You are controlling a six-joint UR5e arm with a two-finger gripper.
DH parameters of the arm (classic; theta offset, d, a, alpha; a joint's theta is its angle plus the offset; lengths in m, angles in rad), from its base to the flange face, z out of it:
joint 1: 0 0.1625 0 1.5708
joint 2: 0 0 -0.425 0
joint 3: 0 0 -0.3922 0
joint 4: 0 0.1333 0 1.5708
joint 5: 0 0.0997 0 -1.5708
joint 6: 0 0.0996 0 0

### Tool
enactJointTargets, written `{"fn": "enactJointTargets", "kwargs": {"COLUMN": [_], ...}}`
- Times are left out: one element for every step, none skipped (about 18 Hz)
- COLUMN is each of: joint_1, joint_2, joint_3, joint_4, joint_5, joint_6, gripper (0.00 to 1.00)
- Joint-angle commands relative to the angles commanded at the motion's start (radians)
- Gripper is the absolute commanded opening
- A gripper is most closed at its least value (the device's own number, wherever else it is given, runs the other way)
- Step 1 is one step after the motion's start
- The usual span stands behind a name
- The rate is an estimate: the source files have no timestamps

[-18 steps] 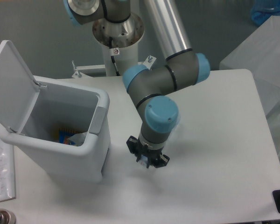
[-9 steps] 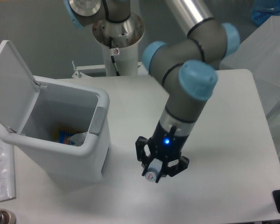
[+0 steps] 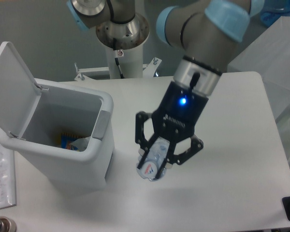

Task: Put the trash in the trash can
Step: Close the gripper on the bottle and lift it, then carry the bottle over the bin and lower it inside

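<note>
Clear crushed bottle (image 3: 153, 161) (red-and-white label) clamped in the gripper (image 3: 160, 159)

**Bin at left, bottle in mid-frame**

The bin (image 3: 63, 140) stands on the surface (image 3: 232, 193) at the left of the frame, its lid (image 3: 12, 87) tipped up behind it to the upper left. Some items (image 3: 72, 142) lie inside. Right of the bin, in mid-frame, the bottle (image 3: 153, 162) sits between the fingers of the pincer (image 3: 163, 153), above the surface. The arm's base (image 3: 122, 43) is at the upper middle.

Open trash can (image 3: 63, 145), lid (image 3: 12, 92) raised
</note>
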Motion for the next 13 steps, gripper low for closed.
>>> {"fn": "enactJointTargets", "kwargs": {"joint_1": [-0.002,-0.003,-0.006,-0.011,-0.017,-0.024,-0.026,-0.035,-0.057,-0.072,-0.08,-0.09,-0.097], "joint_2": [0.005,0.018,0.035,0.043,0.061,0.086,0.1,0.112,0.124,0.127,0.13,0.135,0.143], "joint_3": [0.003,0.003,0.002,-0.005,-0.008,-0.009,-0.011,-0.011,-0.011,-0.015,-0.018,-0.021,-0.031], "joint_4": [0.0,0.0,0.0,0.0,0.0,0.0,0.0,0.0,0.0,0.0,0.0,0.0,0.0], "joint_5": [-0.018,-0.038,-0.057,-0.075,-0.094,-0.104,-0.109,-0.117,-0.118,-0.118,-0.118,-0.118,-0.118], "joint_6": [-0.009,-0.012,-0.018,-0.028,-0.034,-0.041,-0.049,-0.052,-0.054,-0.054,-0.054,-0.054,-0.052], "gripper": [0.04,0.04,0.04,0.04,0.04,0.04,0.04,0.04,0.04,0.04,0.04,0.04,0.04]}}
